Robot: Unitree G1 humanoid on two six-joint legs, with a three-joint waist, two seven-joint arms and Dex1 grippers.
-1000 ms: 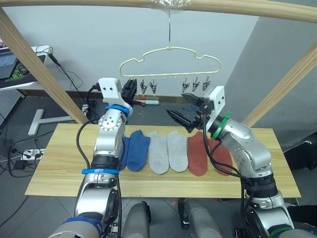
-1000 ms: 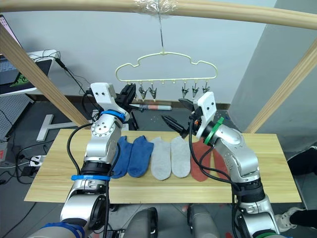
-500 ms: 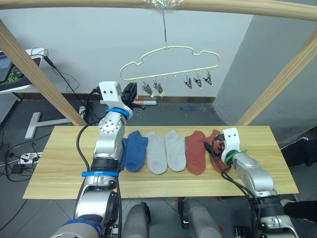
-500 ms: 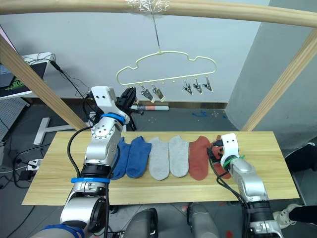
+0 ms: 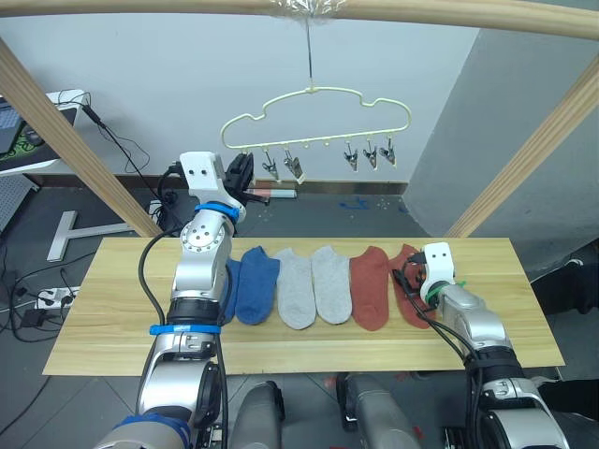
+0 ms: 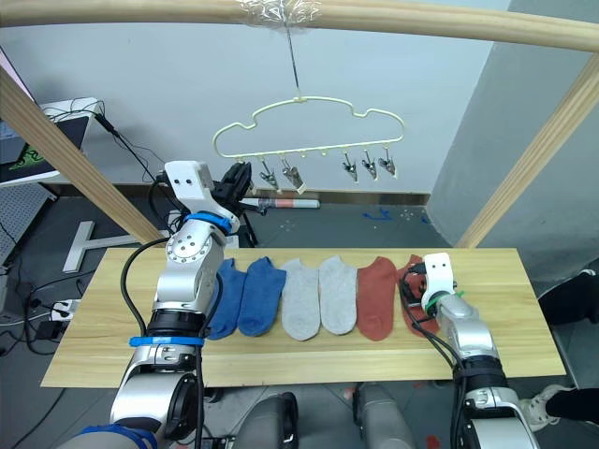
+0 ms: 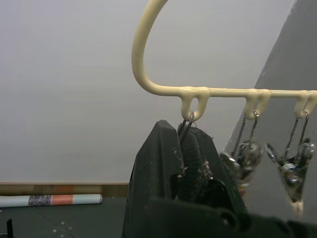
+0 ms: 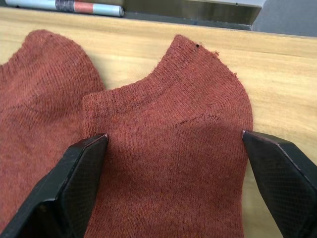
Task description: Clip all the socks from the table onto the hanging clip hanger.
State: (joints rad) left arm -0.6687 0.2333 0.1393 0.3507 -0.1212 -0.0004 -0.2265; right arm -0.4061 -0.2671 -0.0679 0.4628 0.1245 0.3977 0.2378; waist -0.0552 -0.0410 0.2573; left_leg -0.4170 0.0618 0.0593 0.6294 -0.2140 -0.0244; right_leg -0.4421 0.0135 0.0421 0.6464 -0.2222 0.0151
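No brand, label or readable writing shows on anything in view.

At the far left a slanted wooden pole [image 5: 65, 131] of the frame rises beside the surface [image 5: 103, 309], and cables [image 5: 37, 290] lie on the floor beyond its left end. The left claw [image 5: 241, 173] is raised to the left end of the clip hanger [image 5: 314, 117]; in the left wrist view its fingers [image 7: 163, 163] are clenched around the leftmost clip [image 7: 185, 126], which hangs from the hanger's first loop. The hanger runs left to right, its long axis level, hooked to the top pole [image 5: 187, 7] with the other clips [image 5: 370, 154] dangling below it, all bare.

On the surface six socks lie in a row, side by side, each with its long axis running from the near edge toward the far edge, cuffs at the far end. From the left: two blue socks [image 5: 257, 285], the first partly behind the left arm; two light grey socks [image 5: 314, 285]; then a rust red sock [image 5: 370, 288] and the last rust red sock [image 8: 168, 148], partly under the right arm. The right claw [image 8: 176, 158] is down at that last sock, released, its two fingers spread wide to either side of the cuff end.

Behind the surface a tube [image 5: 276, 195] with a red band lies on the floor. A second slanted pole [image 5: 524, 150] stands at the right.
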